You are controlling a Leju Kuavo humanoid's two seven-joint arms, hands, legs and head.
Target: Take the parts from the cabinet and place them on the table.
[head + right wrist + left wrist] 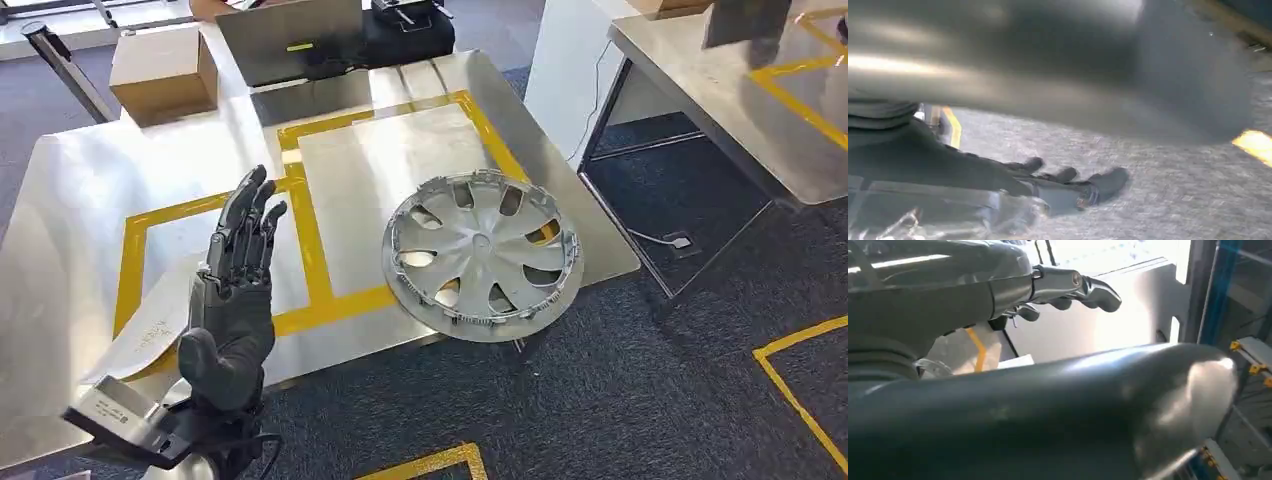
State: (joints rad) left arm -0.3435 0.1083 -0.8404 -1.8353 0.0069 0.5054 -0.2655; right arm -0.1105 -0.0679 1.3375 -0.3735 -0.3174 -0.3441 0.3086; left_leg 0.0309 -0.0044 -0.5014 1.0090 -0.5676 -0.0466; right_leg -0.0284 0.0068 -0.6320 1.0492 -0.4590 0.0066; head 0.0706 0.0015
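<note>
Head view, near to far: left hand (235,290) raised above the near edge of the worktop (80,200), palm upright, fingers (250,210) extended and slightly spread, holding nothing. Just beside the hand, a white sheet (150,330) lies on the worktop, partly under the wrist. Yellow tape (310,240) outlines rectangles on the steel surface. To the right lies the part, a silver wheel cover (483,255), flat on the worktop at its near right corner, its rim overhanging the edge above the blue-grey carpet (600,400); it is well apart from the hand. Farther back: a cardboard box (165,72) at the far left, a grey panel (290,40) and a black case (410,35) behind it. A second worktop (720,100) with yellow tape stands at the far right.

Left wrist view: left hand (998,295) with fingers (1093,290) extended and free of any object.

Right wrist view (blurred): right hand (1013,185) over carpet, fingers (1108,182) loosely extended, apparently holding nothing.
</note>
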